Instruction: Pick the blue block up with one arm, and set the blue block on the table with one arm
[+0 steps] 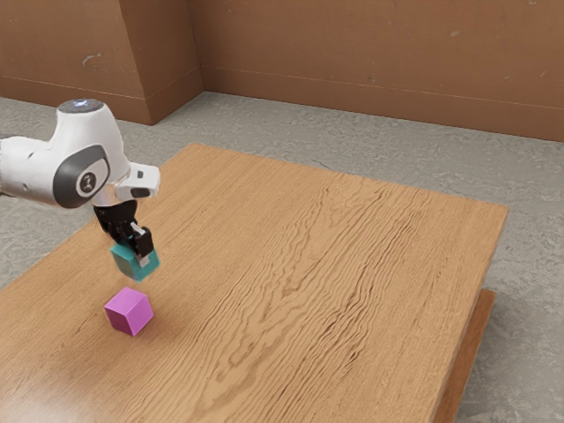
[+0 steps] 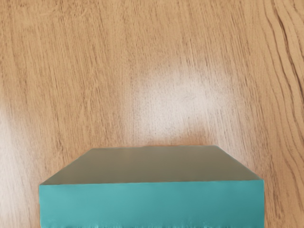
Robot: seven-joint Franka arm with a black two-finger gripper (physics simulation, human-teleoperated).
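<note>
- Brown wall (image 1: 379,57) at the back, then grey floor (image 1: 344,150). Room otherwise plain.
- Wooden table (image 1: 291,291), broad and flat, grain running in long dark streaks. Plenty of open surface toward the exterior view's right; good ground for a landing.
- White arm (image 1: 79,167) in from the exterior view's left, hand pointing down over the table.
- Black gripper (image 1: 138,250) clenched on the blue block (image 1: 127,262), nearer teal to my eye. Near finger (image 1: 145,241) lies against one side; the opposite one is hidden behind, so a two-sided grasp is my reading.
- Block's place: in the grasp, under the hand, seemingly just above the wood; exact clearance hard to tell. Looks slightly tilted in the exterior view.
- Magenta block (image 1: 129,312) on the table, near the held one and apart from it. Could get knocked if the lowering drifts that way.
- Handling, by guess: a light, stiff cube, not fragile, won't squash. Smooth faces might slip or pivot under a weak pinch.
- Best hold: two opposite flat sides, at mid-height, pads square to the faces, underside left free.
- Next, I judge: lower gently, let the base meet the wood flat, release, rise straight.
</note>
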